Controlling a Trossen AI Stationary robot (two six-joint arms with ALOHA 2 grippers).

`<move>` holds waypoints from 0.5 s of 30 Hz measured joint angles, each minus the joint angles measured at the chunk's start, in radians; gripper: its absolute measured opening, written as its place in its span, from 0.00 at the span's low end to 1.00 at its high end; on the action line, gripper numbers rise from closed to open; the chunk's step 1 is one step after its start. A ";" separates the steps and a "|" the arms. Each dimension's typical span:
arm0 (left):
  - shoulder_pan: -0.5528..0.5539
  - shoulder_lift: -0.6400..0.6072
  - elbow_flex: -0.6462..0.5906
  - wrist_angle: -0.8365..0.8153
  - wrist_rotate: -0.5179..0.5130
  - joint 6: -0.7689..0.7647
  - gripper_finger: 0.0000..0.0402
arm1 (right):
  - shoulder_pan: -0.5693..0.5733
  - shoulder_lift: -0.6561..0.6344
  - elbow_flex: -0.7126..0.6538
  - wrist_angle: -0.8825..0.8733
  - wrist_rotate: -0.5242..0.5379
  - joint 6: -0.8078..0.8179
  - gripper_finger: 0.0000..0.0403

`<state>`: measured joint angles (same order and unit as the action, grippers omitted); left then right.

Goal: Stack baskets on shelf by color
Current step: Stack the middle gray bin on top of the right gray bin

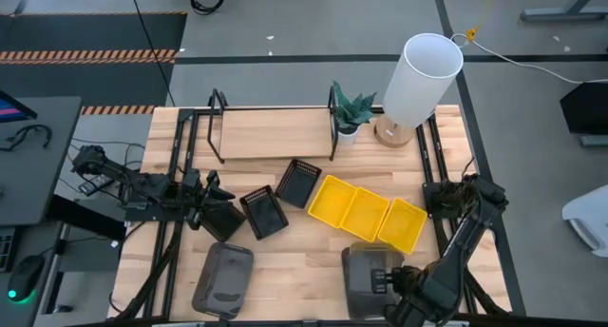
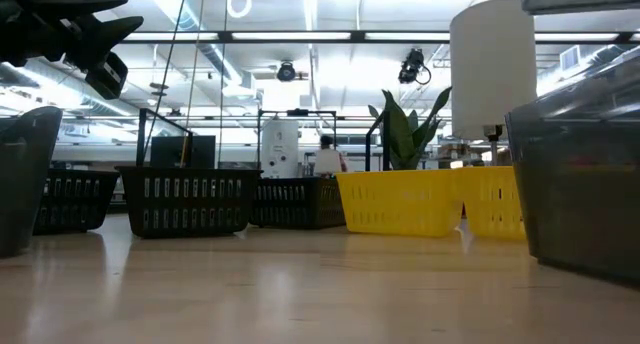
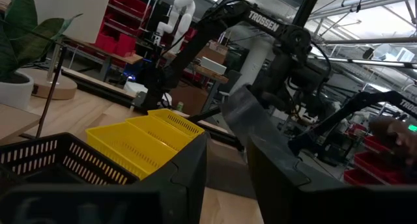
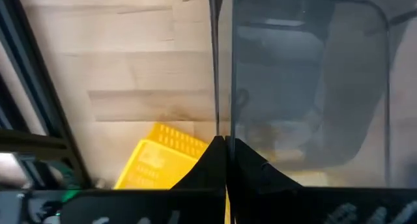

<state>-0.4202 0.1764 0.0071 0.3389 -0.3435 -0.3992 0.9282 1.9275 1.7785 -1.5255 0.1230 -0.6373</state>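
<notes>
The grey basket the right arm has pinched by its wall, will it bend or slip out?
The grey basket looks like stiff moulded plastic with rounded corners, so it will probably keep its shape. Its wall looks smooth and glossy in the right wrist view, so it might slip. The right gripper pinches only one thin wall, so the basket may tilt when lifted.

a small potted plant [image 1: 351, 112] with green pointed leaves stands in a white pot at the far side of the wooden slatted tabletop [image 1: 304, 260]. just beside it, toward the right, a lamp with a tall white cylindrical shade [image 1: 422, 78] leans over its round wooden base [image 1: 391, 133]. a white cable [image 1: 483, 23] trails across the grey floor beyond the table.
</notes>
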 joint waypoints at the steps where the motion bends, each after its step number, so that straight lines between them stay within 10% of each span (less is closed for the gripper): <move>1: 0.000 0.000 0.000 0.000 0.000 0.000 0.29 | -0.001 0.000 -0.008 0.014 0.001 -0.017 0.01; 15: 0.000 0.000 0.000 0.000 0.000 0.000 0.29 | -0.048 -0.001 -0.114 0.173 -0.041 -0.139 0.01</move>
<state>-0.4202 0.1762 0.0068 0.3389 -0.3435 -0.3990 0.8800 1.9270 1.6646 -1.3520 0.0818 -0.7763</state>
